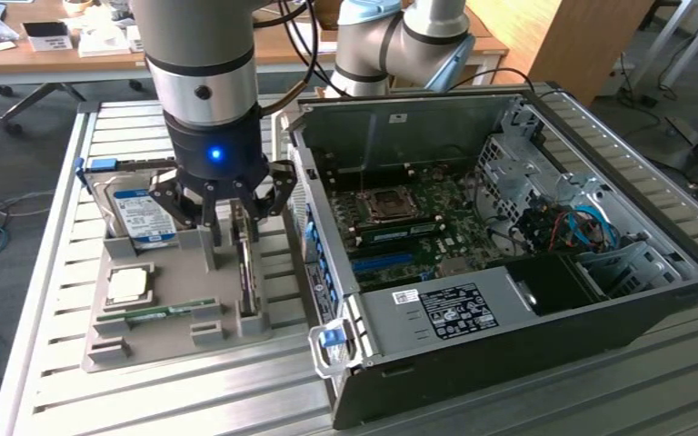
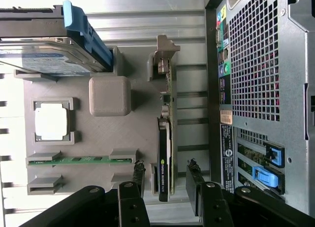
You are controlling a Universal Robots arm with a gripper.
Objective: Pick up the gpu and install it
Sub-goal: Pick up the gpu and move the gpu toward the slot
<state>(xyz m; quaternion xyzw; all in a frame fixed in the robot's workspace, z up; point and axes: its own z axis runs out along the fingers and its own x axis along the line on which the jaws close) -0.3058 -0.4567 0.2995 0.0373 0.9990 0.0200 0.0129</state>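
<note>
The gpu [image 2: 165,158] is a thin flat card standing upright on its long edge, seated in a slot of the grey holder tray [image 2: 140,123]. Viewed edge-on, it shows a green circuit board, a dark face with a small label at one end, and metal fittings at the other. It stands along the tray side nearest the computer case [image 2: 256,64], outside the case.

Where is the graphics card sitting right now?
The graphics card stands on edge in the grey tray, along the side nearest the computer case, left of the case in the exterior view. The open claw hangs over it.
</note>
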